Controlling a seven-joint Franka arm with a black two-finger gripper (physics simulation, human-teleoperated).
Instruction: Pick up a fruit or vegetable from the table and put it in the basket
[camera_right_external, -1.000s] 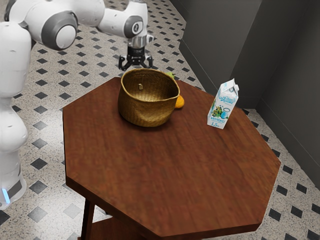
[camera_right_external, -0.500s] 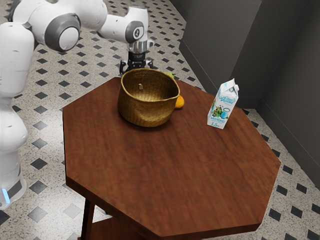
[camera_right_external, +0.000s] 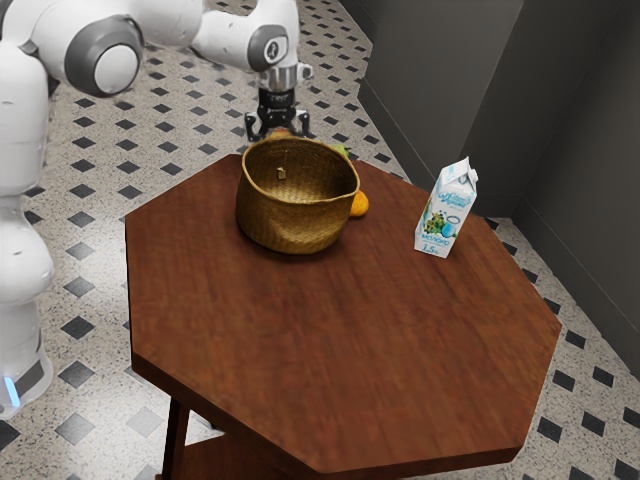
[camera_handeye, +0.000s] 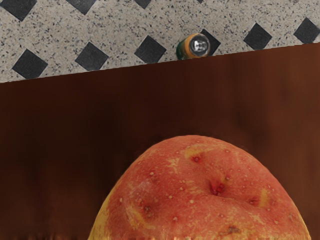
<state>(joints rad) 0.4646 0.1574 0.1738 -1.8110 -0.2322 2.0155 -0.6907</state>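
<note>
My gripper has risen, and the potato has come up with it, held between my widely spaced fingers behind the basket. The grasp seems good; next I should clear the rim and lower it inside.

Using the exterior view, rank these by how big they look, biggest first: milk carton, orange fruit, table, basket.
1. Table
2. Basket
3. Milk carton
4. Orange fruit, partly hidden behind the basket
</note>
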